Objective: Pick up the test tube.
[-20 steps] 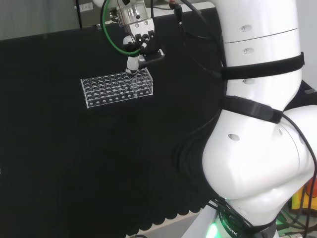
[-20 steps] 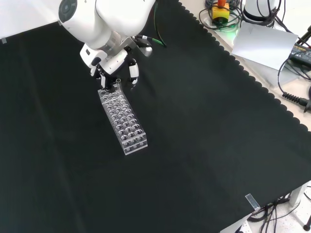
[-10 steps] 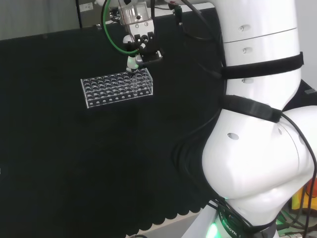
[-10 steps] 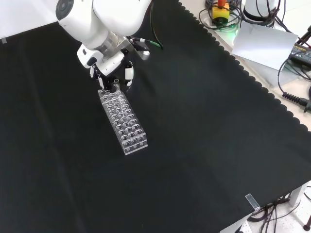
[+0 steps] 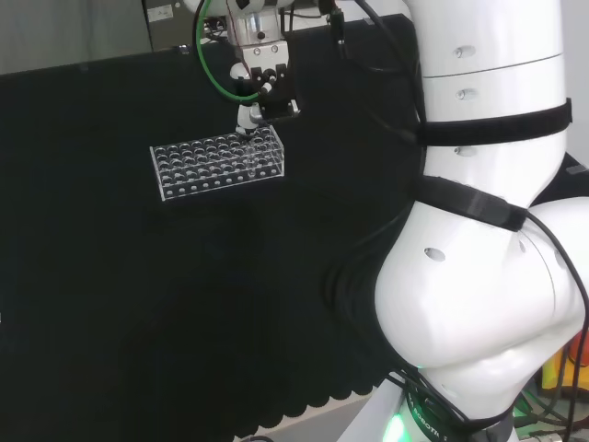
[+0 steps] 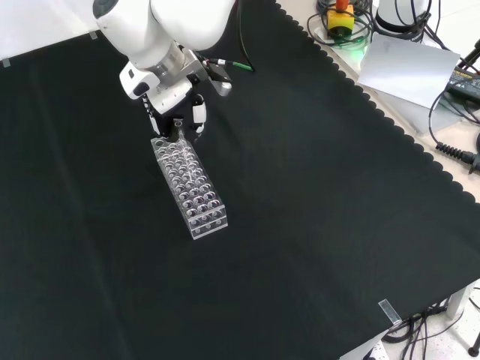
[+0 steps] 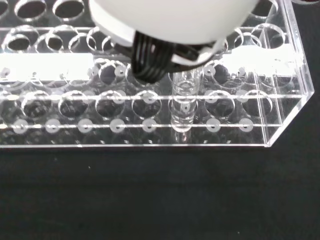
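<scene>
Test tube, clear glass [image 7: 183, 107]: seated in clear plastic rack [image 7: 280, 100] beneath black-and-white hand [image 6: 180, 112]; grip indiscernible; lift outstanding.

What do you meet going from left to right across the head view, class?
Clear test tube rack → the hand above the rack's right end, its fingers reaching down to it → the arm's big white links.
</scene>
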You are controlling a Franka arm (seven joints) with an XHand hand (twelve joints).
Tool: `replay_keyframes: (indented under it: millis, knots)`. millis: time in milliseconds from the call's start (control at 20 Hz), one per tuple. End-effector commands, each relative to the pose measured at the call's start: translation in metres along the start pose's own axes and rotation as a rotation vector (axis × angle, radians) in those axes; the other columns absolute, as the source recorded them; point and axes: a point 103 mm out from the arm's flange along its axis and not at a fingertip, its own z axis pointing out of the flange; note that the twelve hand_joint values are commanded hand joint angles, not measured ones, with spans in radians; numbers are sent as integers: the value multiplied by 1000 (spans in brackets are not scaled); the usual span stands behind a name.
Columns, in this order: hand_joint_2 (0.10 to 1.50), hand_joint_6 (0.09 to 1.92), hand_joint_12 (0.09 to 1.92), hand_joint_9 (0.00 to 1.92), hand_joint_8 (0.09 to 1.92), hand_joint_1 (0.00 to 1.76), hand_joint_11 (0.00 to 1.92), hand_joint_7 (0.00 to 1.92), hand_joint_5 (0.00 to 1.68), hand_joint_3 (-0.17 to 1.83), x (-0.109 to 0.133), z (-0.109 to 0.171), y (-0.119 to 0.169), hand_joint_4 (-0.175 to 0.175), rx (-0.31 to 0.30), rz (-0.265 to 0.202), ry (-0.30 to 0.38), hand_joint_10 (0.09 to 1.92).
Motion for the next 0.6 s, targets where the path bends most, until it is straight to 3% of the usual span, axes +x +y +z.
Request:
replay_keyframes:
  millis: [50, 600]
  knots:
    - [547, 582, 1015, 1561, 596, 1329, 1156, 1385, 1333, 804, -3, -10, -5, -175, -2, 0, 50, 682]
    - [536, 586, 1010, 1570, 599, 1331, 1151, 1389, 1338, 822, -17, -43, -28, -175, -10, 23, 136, 685]
